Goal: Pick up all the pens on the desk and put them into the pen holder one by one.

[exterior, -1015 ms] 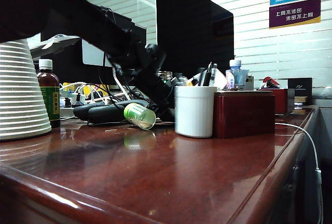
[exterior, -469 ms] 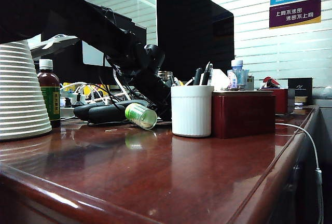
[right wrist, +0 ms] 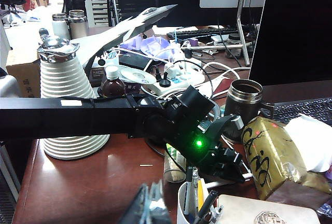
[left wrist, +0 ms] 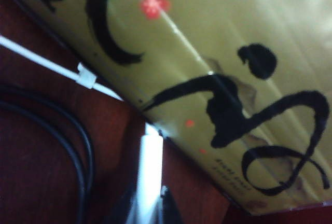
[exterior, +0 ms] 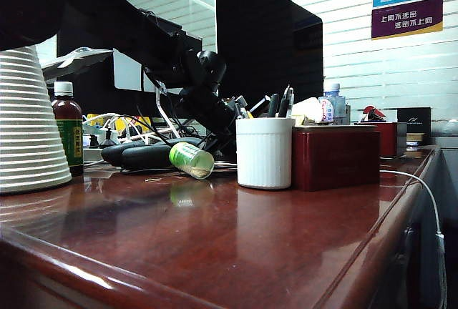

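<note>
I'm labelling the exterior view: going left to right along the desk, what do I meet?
White ribbed jug → brown bottle → green-capped bottle lying down → pen holder → dark red box.

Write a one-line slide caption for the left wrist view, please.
Left gripper shut on the white pen above the desk, beside black cables and a gold package.

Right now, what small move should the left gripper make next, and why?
Probably lift the left gripper up: it looks closed on the white pen, low on the desk between black cables and a gold packet. The right gripper hangs shut near the pen holder.
</note>
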You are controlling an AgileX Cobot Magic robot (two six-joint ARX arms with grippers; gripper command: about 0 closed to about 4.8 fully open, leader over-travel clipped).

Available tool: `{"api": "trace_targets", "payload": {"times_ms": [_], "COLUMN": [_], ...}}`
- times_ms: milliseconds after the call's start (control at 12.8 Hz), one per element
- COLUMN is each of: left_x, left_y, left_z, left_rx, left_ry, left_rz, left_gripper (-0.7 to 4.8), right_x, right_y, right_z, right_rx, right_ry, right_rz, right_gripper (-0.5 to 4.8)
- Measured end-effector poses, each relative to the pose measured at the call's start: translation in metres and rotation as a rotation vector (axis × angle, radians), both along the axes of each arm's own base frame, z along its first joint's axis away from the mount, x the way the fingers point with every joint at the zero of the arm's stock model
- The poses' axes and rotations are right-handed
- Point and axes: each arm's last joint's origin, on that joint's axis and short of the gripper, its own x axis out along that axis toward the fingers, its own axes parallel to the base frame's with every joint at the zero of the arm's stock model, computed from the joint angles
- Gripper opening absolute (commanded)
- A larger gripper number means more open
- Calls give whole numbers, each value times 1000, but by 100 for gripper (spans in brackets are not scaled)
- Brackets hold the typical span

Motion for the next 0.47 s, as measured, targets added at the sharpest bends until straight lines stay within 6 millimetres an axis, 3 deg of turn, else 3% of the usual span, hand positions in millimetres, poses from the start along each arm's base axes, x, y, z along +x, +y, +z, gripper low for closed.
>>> {"api": "trace_targets", "payload": {"times_ms": [156, 234, 469], "left_x": [1, 11, 11], "left_y": [3, 18, 28], "left_z": [6, 34, 54], "left_rx": [-3, -12, -15], "left_ry": [-11, -117, -148], "left_rz": [5, 50, 67], "left_gripper": [20, 21, 19], "right_x": [0, 0, 0], "right_y": [0, 0, 0], "right_z": [0, 0, 0], "right_rx": [0, 0, 0], "right_ry": [0, 0, 0], "right_rz": [0, 2, 2], "right_gripper": [-6, -5, -5]}}
